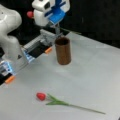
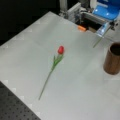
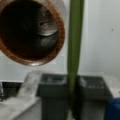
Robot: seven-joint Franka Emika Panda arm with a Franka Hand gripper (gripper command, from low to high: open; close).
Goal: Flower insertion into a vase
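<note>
Hand (image 3: 72, 95) clamped on a green stem (image 3: 74, 45), hovering by the vase (image 1: 62, 50) rim at its 11 o'clock. Vase: plain brown cylinder, upright, open-mouthed, on the grey bench (image 1: 95, 82). Red tulip (image 1: 62, 100) lay flat at 6 o'clock.

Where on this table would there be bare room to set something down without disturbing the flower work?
The widest bare stretch lies between the vase and the red tulip lying flat; the table at a front view's right of the vase is also free. It is crowded behind the vase, where the gripper holds a green stem by the rim.
</note>
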